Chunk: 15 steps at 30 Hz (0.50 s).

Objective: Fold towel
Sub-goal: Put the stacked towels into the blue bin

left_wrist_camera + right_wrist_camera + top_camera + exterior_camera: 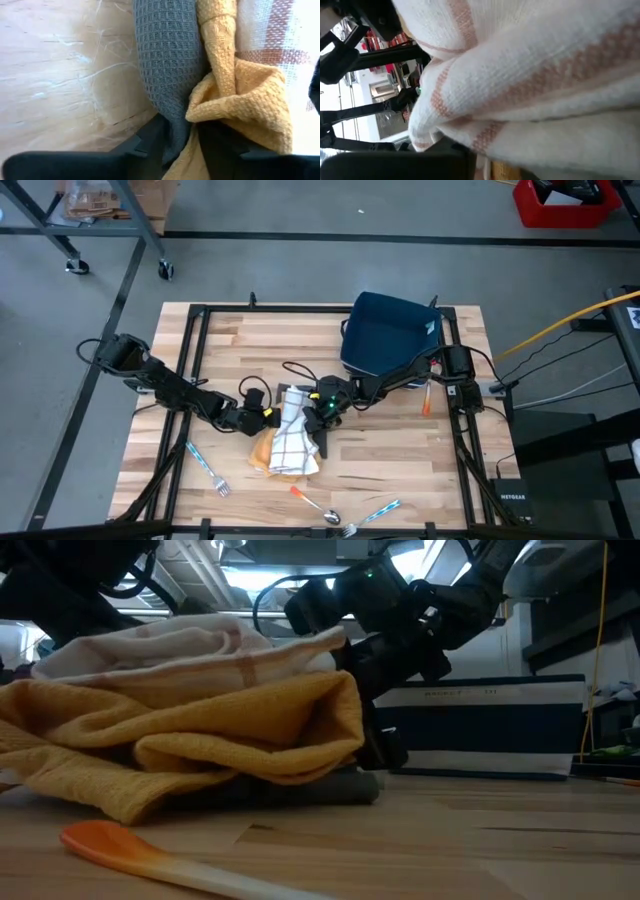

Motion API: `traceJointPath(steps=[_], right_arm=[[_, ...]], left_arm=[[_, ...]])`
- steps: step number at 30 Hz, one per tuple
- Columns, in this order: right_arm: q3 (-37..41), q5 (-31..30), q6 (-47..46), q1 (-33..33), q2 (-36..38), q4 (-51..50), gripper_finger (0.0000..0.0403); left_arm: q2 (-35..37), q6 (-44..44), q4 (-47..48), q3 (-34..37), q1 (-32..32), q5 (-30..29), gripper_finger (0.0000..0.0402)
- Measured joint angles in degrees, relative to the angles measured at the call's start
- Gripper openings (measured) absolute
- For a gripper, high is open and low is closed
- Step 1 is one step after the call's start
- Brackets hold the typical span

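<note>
Cutlery lies along the near edge of the wooden table (400, 450): a blue-handled fork (206, 467) sits at the left, beside the black frame rail. Further in, the left arm reaches across from the table's left edge, and the left gripper (268, 418) rests at the left side of the towel pile. In the left wrist view its two dark fingers (150, 145) stand slightly apart with the grey waffle-weave towel (167, 60) and a fold of the yellow towel (240, 100) lying between them; whether they press the cloth cannot be told.

Towels are heaped together at the table's middle: the white towel with reddish stripes (292, 435) lies on top, the yellow one spreads under it toward the near-left, and the grey one is at the bottom, seen as a dark strip under the pile in the low view.

Just beyond the pile's right side is the right gripper (322, 412). The right wrist view is filled with white striped cloth lying against it, and whether its fingers are spread or pressed together cannot be told.

Near the front edge lie an orange-handled spoon (315, 502) and a second blue-handled fork (372, 516). At the far right stands a dark blue bin (388, 330); nothing can be seen inside it. An orange object (426, 402) lies near the right rail.
</note>
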<state>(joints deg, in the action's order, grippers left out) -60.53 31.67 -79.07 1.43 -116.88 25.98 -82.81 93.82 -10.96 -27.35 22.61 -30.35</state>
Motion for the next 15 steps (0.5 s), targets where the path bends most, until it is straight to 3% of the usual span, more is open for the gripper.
traceJointPath(steps=[5,15], right_arm=[[0.0,0.1,-2.32,-0.83,0.0,0.01,0.0127],[0.04,0.0,-7.82,-3.39,2.78,0.75,0.0117]], left_arm=[[0.04,-0.02,0.85,0.0,0.0,0.0,0.0127],[0.07,2.23,7.63,-0.02,0.0,2.34,0.0128]])
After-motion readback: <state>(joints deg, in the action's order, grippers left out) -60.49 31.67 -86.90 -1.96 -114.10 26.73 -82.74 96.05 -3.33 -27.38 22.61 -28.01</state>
